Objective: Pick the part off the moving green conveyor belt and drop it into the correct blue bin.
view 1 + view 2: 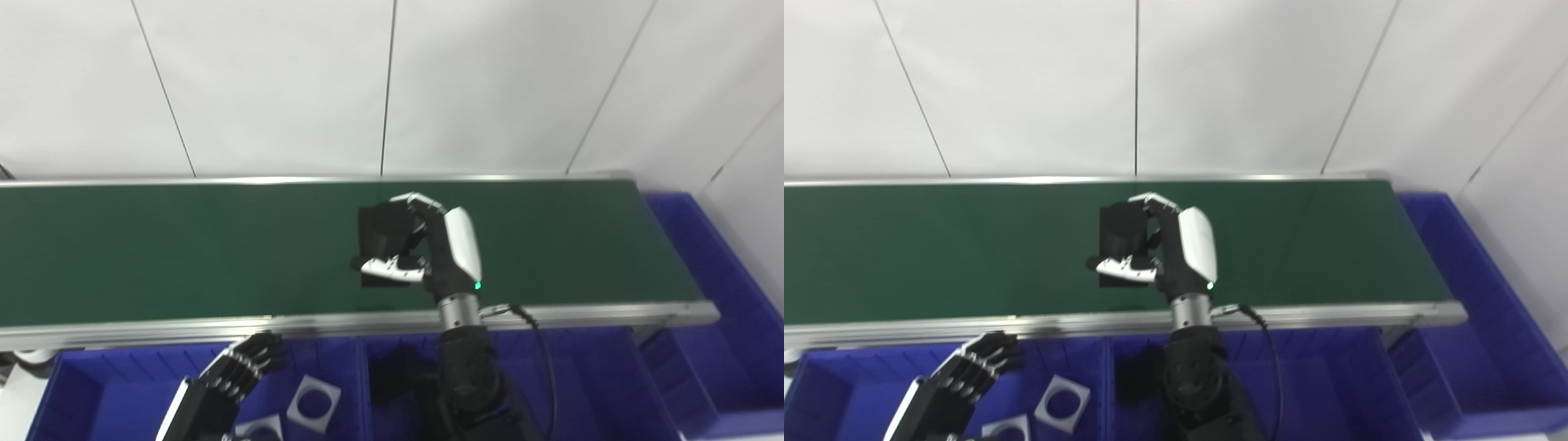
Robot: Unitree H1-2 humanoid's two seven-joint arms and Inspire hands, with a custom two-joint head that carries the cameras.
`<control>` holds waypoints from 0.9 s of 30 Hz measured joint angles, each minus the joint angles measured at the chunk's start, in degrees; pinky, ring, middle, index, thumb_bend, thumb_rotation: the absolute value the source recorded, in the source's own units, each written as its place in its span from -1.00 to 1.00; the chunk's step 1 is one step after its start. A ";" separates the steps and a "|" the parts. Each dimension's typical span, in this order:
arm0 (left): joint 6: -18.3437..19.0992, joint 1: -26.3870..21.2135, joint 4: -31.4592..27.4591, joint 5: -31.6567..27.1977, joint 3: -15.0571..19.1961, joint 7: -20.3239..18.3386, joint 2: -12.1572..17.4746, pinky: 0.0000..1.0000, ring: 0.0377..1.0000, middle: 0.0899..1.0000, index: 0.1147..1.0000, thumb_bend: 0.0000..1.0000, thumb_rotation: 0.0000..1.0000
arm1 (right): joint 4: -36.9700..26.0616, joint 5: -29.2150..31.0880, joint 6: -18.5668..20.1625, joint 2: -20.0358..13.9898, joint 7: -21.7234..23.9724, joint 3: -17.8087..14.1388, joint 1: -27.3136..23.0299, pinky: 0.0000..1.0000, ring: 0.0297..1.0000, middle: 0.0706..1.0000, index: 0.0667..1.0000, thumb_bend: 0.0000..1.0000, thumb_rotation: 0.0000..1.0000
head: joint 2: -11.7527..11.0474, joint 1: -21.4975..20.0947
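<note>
A black blocky part (383,236) sits inside the right hand (429,245), clamped between the fingers curled over its far side and the thumb beneath, above the green conveyor belt (184,245). Its long axis runs away from the wrist. Behind the wrist, toward the robot, lie blue bins (582,380); one holds white square parts (313,401). The left hand (245,367) hovers there, fingers loosely bent, holding nothing

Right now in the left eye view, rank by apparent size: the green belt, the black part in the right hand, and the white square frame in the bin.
1. Green belt, largest.
2. Black part.
3. White square frame: looks smaller, and it sits farther from the camera.
</note>
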 measured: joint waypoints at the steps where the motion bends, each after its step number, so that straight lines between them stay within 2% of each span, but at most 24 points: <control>1: 0.02 0.05 -0.53 0.00 -0.25 0.47 0.04 0.48 0.55 0.57 0.51 0.81 -0.82 | -1.00 -0.18 0.10 -0.19 0.38 -0.10 0.99 -0.38 -0.30 -0.08 0.07 0.00 -1.00 | 0.87 0.00; 4: 0.46 0.18 -1.41 -0.01 -1.41 1.67 0.82 0.49 0.54 0.56 0.51 0.80 -0.87 | -4.45 -0.34 0.99 -1.00 2.33 -0.41 3.83 -0.37 -0.29 -0.08 0.06 0.00 -1.00 | 1.32 0.18; 5: 0.83 0.27 -1.84 -0.01 -1.93 1.87 1.21 0.48 0.54 0.56 0.51 0.80 -0.88 | -5.60 -0.33 1.36 -1.30 2.87 -0.54 4.74 -0.37 -0.29 -0.08 0.06 0.00 -1.00 | 2.19 0.78; 13: 2.01 0.81 -5.02 1.28 -4.23 5.07 2.65 0.48 0.55 0.56 0.50 0.79 -0.85 | -13.45 -0.55 2.53 -2.51 7.13 -1.81 12.04 -0.35 -0.29 -0.09 0.07 0.00 -1.00 | 3.69 1.41; 21: 3.20 1.26 -7.24 2.96 -5.75 7.99 3.63 0.49 0.58 0.57 0.50 0.79 -0.86 | -16.27 -0.63 2.82 -4.11 10.17 -2.95 17.40 -0.38 -0.31 -0.09 0.08 0.00 -1.00 | 5.09 1.67; 27: 4.00 1.24 -8.61 3.70 -6.69 9.67 3.98 0.54 0.60 0.56 0.48 0.81 -0.83 | -18.20 -0.86 7.12 -5.79 13.92 -4.78 19.75 -0.36 -0.31 -0.13 0.08 0.00 -1.00 | 5.45 2.02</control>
